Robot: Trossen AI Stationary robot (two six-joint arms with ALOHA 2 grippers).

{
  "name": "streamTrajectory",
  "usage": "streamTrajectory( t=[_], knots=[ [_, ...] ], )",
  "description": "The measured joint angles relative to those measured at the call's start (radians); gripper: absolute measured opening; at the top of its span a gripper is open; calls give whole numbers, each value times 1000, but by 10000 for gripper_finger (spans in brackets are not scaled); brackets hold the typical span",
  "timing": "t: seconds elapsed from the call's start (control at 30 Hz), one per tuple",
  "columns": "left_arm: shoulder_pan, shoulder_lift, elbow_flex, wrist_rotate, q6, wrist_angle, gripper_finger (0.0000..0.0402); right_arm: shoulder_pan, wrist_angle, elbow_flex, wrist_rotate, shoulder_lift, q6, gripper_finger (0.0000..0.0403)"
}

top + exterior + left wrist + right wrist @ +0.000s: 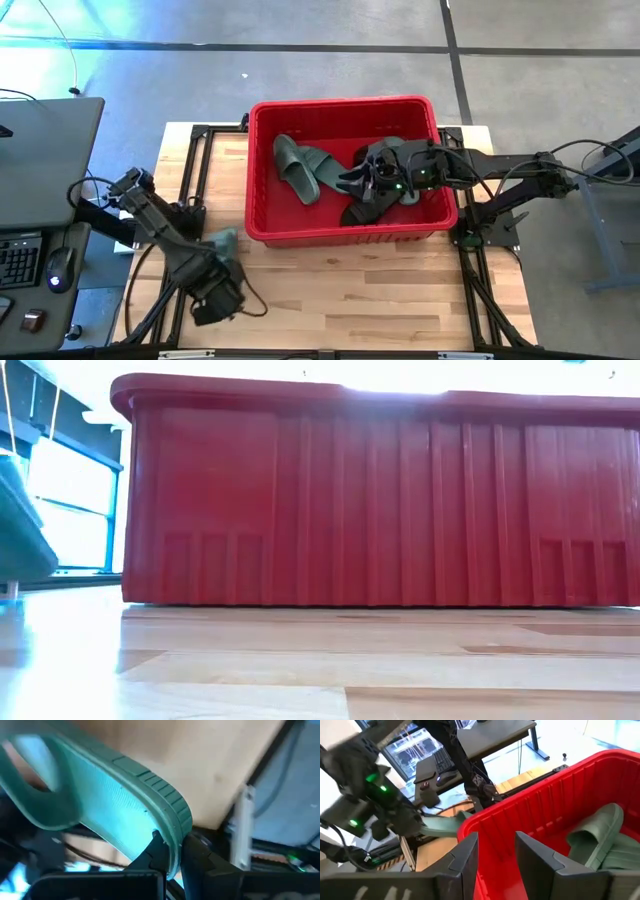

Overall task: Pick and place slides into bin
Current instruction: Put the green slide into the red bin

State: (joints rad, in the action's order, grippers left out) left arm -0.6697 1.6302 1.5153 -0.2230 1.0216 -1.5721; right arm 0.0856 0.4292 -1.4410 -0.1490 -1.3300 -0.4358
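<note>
I observe the left gripper (170,857) above the near-left part of the pale wooden worktop (350,285), its jaws clamped on the sole edge of a dull green foam slide with a ribbed rim (115,800). In the high view that slide (220,242) sits just beside the left arm, outside the large red ribbed plastic bin (262,170).

The right gripper (495,852) is over the right half of the bin, jaws apart with nothing between them. Its wrist view looks over the bin wall (540,815).

Inside the bin I note a pair of dull green slides (300,165) left of centre, and black slides (365,195) under the right arm.
</note>
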Motion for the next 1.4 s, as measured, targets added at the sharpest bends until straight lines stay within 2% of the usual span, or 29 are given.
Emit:
streamTrajectory(
  t=[0.13, 0.2, 0.33, 0.5, 0.7, 0.8, 0.9, 1.0, 1.13, 1.23, 1.4],
  knots=[
    [-77, 8, 49, -94, 158, 1, 14, 0, 32, 0, 1, 0, 30, 119],
    [-112, 16, 99, -97, 240, 1, 14, 0, 48, 0, 1, 0, 48, 119],
    [-161, 45, 247, -9, 304, 2, 14, 0, 75, 0, 2, 0, 74, 119],
    [-171, 77, 481, 204, 257, 69, 13, 0, 102, 0, 2, 0, 121, 119],
    [-143, 117, 731, 498, -21, 222, 13, 0, 130, 0, 2, 0, 127, 119],
    [-118, 122, 815, 699, -214, 234, 13, 0, 133, 0, 2, 0, 130, 119],
    [-65, 109, 841, 882, -473, 241, 12, 0, 133, 0, 2, 0, 123, 119],
    [8, 91, 836, 974, -693, 199, 12, 0, 132, 0, 2, -1, 112, 119],
    [150, 95, 834, 967, -881, 100, 12, 0, 132, 0, 11, -1, 77, 119],
    [280, 131, 811, 919, -951, 26, 12, 0, 133, 0, -3, 0, 40, 119],
    [450, 198, 702, 695, -1087, 0, 12, 0, 188, 0, -72, 16, -31, 119]
  ],
)
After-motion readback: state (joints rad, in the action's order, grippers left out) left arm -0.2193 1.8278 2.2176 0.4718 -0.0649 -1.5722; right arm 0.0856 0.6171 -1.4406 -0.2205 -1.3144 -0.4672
